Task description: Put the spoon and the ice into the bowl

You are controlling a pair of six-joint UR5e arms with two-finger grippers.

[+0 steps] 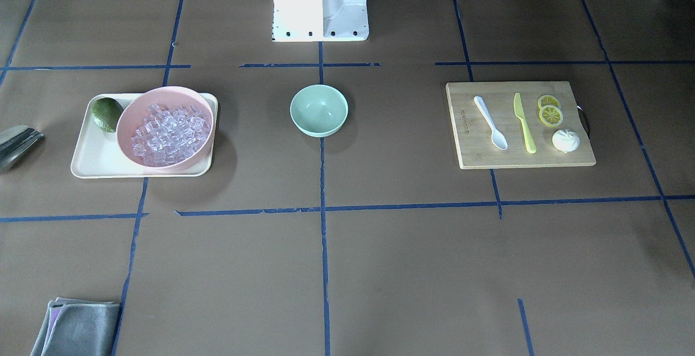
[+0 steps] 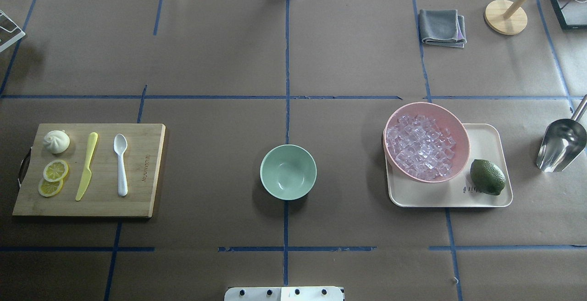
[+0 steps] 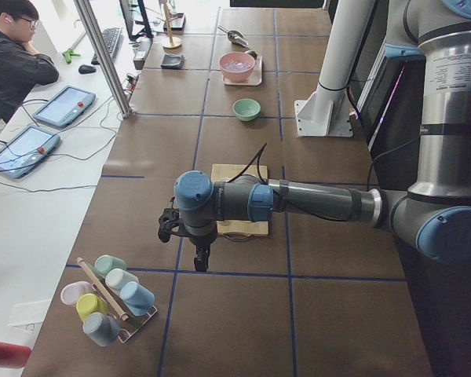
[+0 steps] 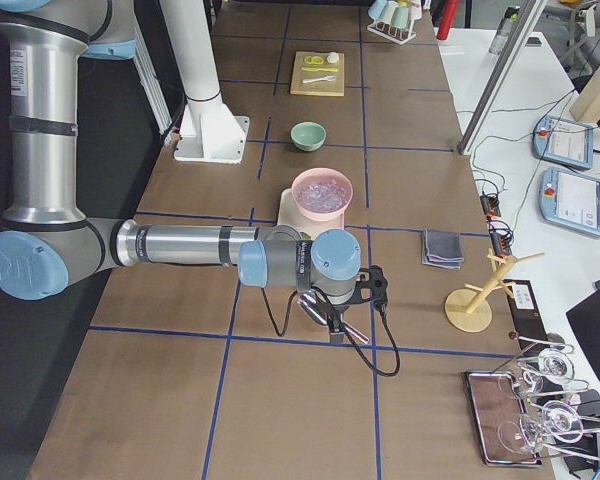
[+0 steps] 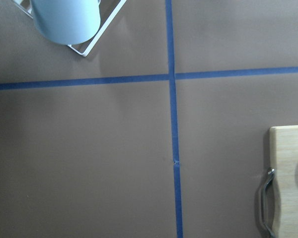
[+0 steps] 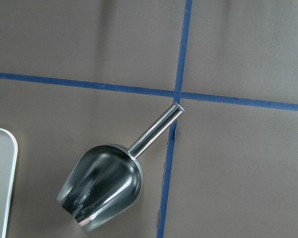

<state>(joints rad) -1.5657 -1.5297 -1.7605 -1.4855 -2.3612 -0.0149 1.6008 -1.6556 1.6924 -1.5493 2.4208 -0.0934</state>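
Many ice cubes (image 2: 421, 147) fill the pink bowl (image 2: 460, 132); spoon (image 2: 121, 165) lies on board (image 2: 146, 191).

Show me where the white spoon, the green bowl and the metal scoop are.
spoon (image 2: 121, 170), overhead view, middle of its handle.
bowl (image 2: 288, 172), overhead view, bare inside bottom.
scoop (image 6: 103, 183), right wrist view, its hollow body.

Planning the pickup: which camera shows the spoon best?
Overhead exterior: the spoon lies whole, unblocked, on the cutting board. Front-facing shows it smaller; exterior right, tiny; left arm blocks exterior left; wrist cameras miss it.
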